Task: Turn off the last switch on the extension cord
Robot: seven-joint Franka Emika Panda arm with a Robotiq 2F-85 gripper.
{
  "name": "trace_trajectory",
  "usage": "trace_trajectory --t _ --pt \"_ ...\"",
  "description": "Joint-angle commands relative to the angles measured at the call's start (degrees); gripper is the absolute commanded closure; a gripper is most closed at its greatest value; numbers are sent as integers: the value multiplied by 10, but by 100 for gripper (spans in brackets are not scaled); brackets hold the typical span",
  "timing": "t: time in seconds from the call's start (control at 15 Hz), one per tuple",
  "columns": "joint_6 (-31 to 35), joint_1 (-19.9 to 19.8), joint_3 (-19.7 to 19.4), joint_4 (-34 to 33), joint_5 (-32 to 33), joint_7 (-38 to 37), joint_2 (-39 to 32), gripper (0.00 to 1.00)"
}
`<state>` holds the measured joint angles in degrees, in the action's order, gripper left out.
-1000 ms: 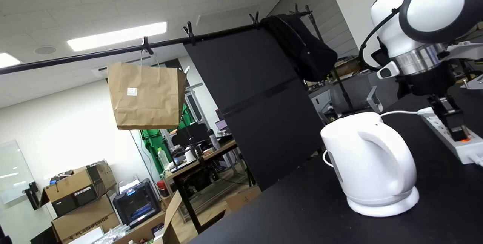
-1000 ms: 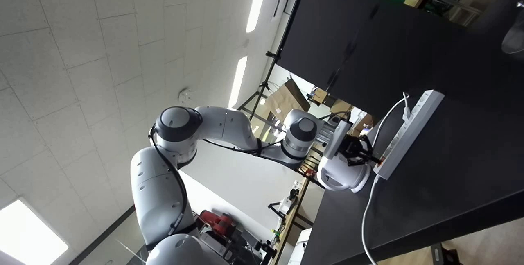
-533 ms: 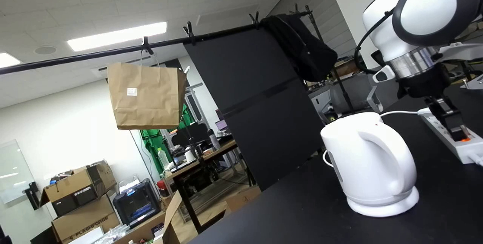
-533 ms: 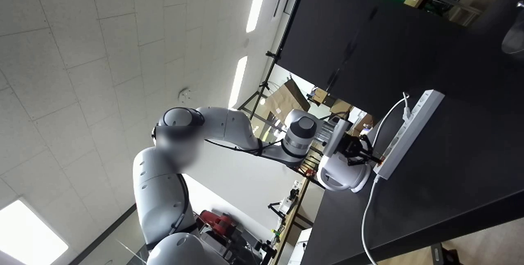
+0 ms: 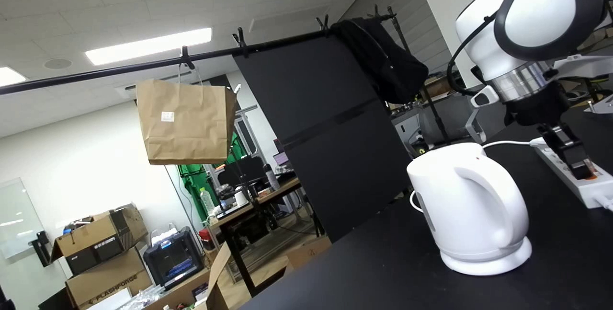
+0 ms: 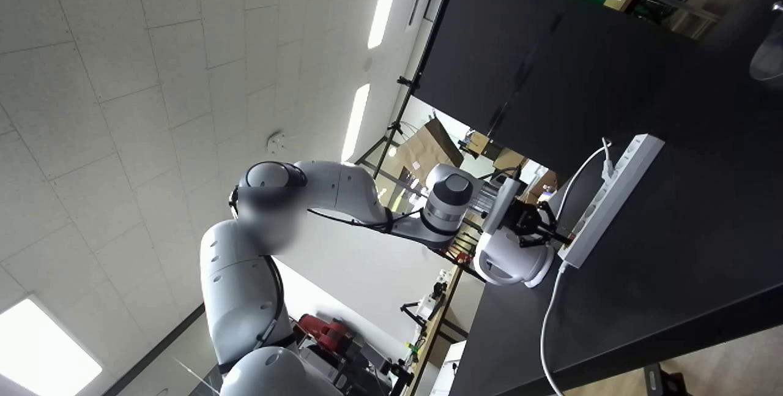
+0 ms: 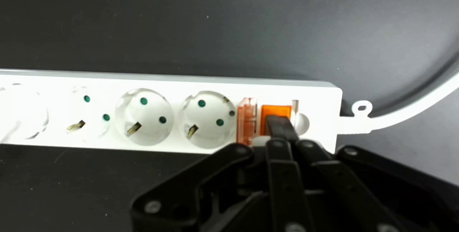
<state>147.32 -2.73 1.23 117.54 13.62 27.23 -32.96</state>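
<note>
One white Panda arm (image 6: 339,188), bent: in an exterior view it rises from the bottom edge, folds at the elbow (patch blurred there), reaches across and slopes down to the black fingers (image 7: 281,128), aimed at the black surface (image 5: 364,271). Fingers are together, side by side. Extension cord (image 7: 175,85) is a long flat white power strip lying on the surface right under the tips, which sit at its cable end, over the orange rocker switch (image 7: 275,110). In the wrist view they hide the switch's lower part; touching or just above, can't tell, and on/off can't be read. A clear reddish plastic piece (image 7: 246,121) is just beside the switch, between it and the nearest round socket (image 7: 207,117). More sockets run on from there, the leftmost washed out by glare. White plug (image 6: 607,171) sits in the strip toward the far end, thin cable (image 5: 510,142) coming off it. Another white cable (image 7: 408,113) leaves the switch end, small white ring (image 7: 362,102) on it. White electric kettle (image 5: 450,204) stands on the surface near the strip, both exterior views. Readable writing: FLASHFORGE on a cardboard box (image 5: 107,274) beside a 3D printer (image 5: 173,258), in an exterior view. Brown paper bag (image 5: 184,137) hangs from a black bar (image 5: 210,54); white label (image 5: 167,116) on it, too small to read.
</note>
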Motion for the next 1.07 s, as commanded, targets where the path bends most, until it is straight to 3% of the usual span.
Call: trace_trajectory --t 0.0,0.6,1.0 --pt "51 6 -10 4 11 -46 -27 100" --pt "66 15 -14 13 9 -77 -25 100" --pt "18 23 -7 12 -2 -93 39 100"
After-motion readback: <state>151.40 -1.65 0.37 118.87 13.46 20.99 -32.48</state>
